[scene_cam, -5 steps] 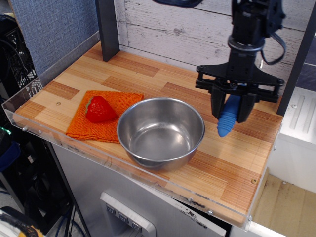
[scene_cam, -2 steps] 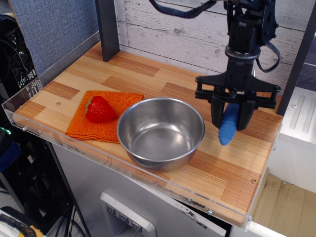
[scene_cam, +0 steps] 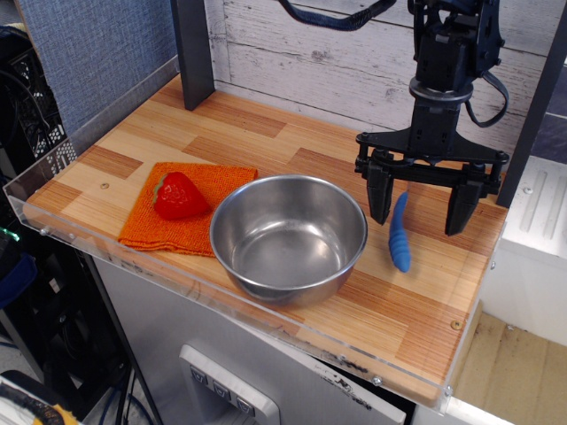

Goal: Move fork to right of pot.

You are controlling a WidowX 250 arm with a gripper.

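The fork (scene_cam: 400,234) lies flat on the wooden table, just right of the pot; its ribbed blue handle shows and its tines are not visible. The pot (scene_cam: 288,235) is a shiny round steel bowl at the table's front middle. My gripper (scene_cam: 419,214) hangs directly above the fork with its two black fingers (scene_cam: 379,197) spread wide on either side of it. The gripper is open and holds nothing.
An orange cloth (scene_cam: 186,210) with a red strawberry (scene_cam: 180,197) on it lies left of the pot. A clear plastic rim (scene_cam: 266,314) runs along the table's front edge. A dark post (scene_cam: 193,49) stands at the back left.
The gripper lowered the fork toward the table, then opened its fingers. The fork left the gripper and now lies on the wood right of the pot.
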